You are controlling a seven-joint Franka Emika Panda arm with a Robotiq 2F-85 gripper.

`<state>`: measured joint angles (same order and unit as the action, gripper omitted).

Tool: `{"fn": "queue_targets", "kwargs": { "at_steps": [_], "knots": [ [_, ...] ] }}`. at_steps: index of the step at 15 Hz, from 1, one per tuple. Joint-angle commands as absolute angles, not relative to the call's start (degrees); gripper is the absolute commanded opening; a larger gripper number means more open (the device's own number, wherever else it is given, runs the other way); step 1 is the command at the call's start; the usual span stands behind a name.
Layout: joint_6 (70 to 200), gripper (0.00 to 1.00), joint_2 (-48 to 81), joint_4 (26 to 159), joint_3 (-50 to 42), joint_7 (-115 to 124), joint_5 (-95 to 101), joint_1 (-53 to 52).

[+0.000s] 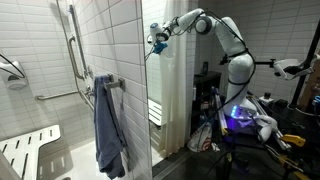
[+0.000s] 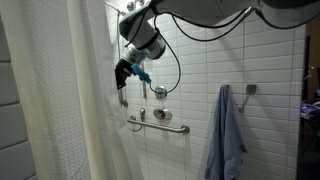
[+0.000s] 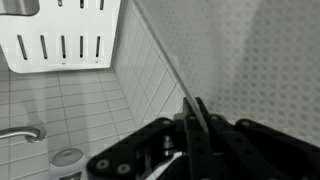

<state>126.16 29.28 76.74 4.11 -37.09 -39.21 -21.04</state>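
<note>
**Mia:** What is the robot's gripper (image 2: 127, 72) doing up there?

**Sam:** Its two fingers (image 3: 194, 112) are pressed tight together. In the wrist view the edge of the shower curtain (image 3: 262, 60) runs right into them, so I think it is pinching that edge.

**Mia:** Where is the curtain?

**Sam:** In an exterior view the shower curtain (image 2: 55, 100) hangs on the near left and the gripper is at its right edge, high up. The tiled wall (image 2: 200, 70) is far behind it.

**Mia:** What could go wrong?

**Sam:** The curtain is thin and floppy. If the arm tugs too fast, I think the edge could slip out of the fingers. Then the gripper would be holding nothing.

**Mia:** And if it pulls too hard?

**Sam:** Then the cloth could rip, or come loose at the top. I can't see the top, so I can't tell how it hangs.

**Mia:** Could it bump into something?

**Sam:** Maybe. The grab bar (image 2: 160, 125) is on the far wall, just below the gripper. If the arm drops low, it could knock that. The blue towel (image 2: 227, 135) hangs well off to the right, so I think it is safe. The white shower seat (image 3: 60, 40) is far away too.

**Mia:** Anything else?

**Sam:** The loose curtain could fold over the wrist camera. Then it would see only cloth.
</note>
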Motion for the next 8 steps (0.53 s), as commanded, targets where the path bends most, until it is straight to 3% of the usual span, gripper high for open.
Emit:
{"fn": "queue_targets", "kwargs": {
  "at_steps": [1,2,8],
  "knots": [
    [130.42,0.00,19.50,90.59,1.74,-31.42,-36.48,-23.06],
    [131.93,0.00,17.96,92.83,6.93,-28.69,-32.80,-19.10],
    [134.71,0.00,11.34,101.69,10.74,-20.42,-25.49,-14.34]
  ]
}}
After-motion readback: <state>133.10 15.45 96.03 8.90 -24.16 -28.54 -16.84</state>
